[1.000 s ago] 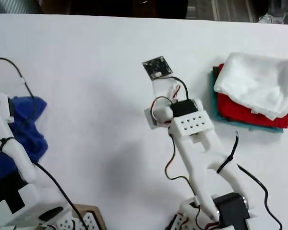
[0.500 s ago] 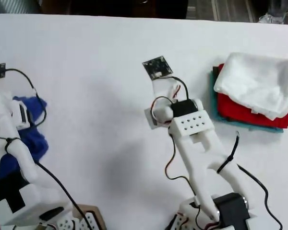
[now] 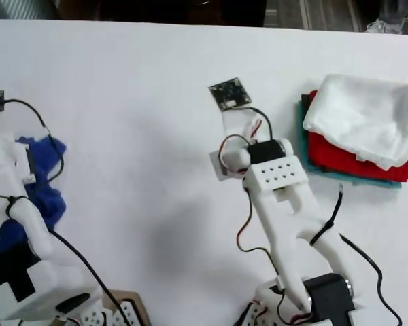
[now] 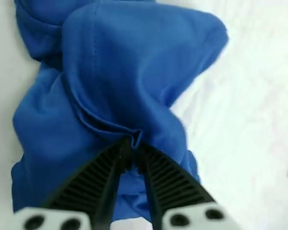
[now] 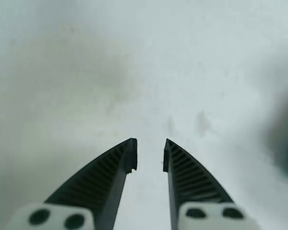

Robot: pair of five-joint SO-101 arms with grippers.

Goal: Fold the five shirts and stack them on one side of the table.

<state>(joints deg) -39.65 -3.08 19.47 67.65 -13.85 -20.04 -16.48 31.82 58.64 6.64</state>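
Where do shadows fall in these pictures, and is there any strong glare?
High view: a soft grey shadow lies on the table beside the right arm, on its blue shirt side; no hard glare. Right wrist view: a dim patch darkens the table beyond the right gripper. Left wrist view: the blue shirt's folds look darker where the left gripper pinches them.

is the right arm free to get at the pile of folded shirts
Probably yes: the right gripper is open and holds nothing, over bare table, and the pile of folded shirts lies close beside that arm, nothing between.
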